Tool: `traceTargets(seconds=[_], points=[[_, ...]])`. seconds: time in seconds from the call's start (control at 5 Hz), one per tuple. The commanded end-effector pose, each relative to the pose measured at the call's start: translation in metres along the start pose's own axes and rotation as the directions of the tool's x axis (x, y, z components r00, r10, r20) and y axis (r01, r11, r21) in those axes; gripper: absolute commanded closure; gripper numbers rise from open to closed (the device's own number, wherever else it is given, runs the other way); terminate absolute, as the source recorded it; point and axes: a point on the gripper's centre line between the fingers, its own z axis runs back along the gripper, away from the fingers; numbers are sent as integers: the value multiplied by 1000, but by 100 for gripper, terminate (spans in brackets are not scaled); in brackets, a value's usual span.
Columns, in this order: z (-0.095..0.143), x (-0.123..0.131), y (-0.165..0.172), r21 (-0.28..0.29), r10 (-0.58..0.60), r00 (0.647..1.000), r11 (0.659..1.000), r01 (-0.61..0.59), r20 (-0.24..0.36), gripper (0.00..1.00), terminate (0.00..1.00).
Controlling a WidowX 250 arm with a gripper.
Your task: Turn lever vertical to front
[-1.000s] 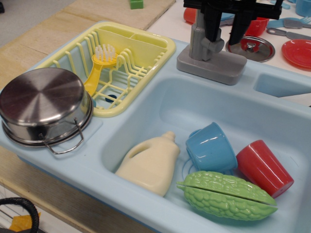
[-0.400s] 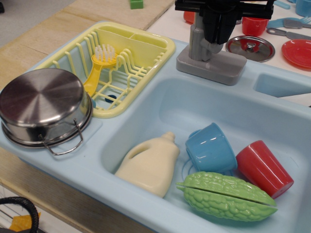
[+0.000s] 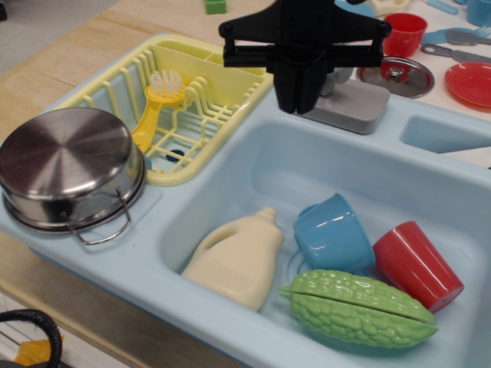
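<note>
The grey lever [image 3: 336, 80] rises from its grey rectangular base [image 3: 357, 110] on the sink's back rim. Only a sliver of the lever shows at the right of my fingers; the rest is hidden behind them. My black gripper [image 3: 301, 106] hangs in front of the lever, its tips just over the basin's back edge. The fingers [image 3: 290, 86] are pressed together with no gap, so the gripper is shut. I cannot tell whether they touch the lever.
A yellow dish rack [image 3: 192, 100] with a yellow brush [image 3: 157, 100] stands left of the gripper. A steel pot [image 3: 69, 165] lies upside down at front left. The blue sink [image 3: 230, 161] holds a cream bottle [image 3: 238, 257], blue cup [image 3: 334, 234], red cup [image 3: 418, 264] and green gourd [image 3: 357, 307].
The gripper's fingers, spread around the lever a second ago, have closed. The gripper has moved left and toward the front, and now covers most of the lever.
</note>
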Motion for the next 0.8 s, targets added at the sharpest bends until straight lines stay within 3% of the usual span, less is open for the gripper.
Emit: traceTargets(seconds=[0.0, 0.2, 0.4, 0.6], points=[[3, 4, 5, -42, 37, 999, 998, -37, 3, 100, 0], [1, 2, 5, -41, 55, 998, 998, -55, -7, 100, 0], [0, -3, 6, 1, 145, 985, 989, -145, -90, 100, 0], [-2, -6, 6, -17, 148, 983, 988, -151, -109, 0, 100]])
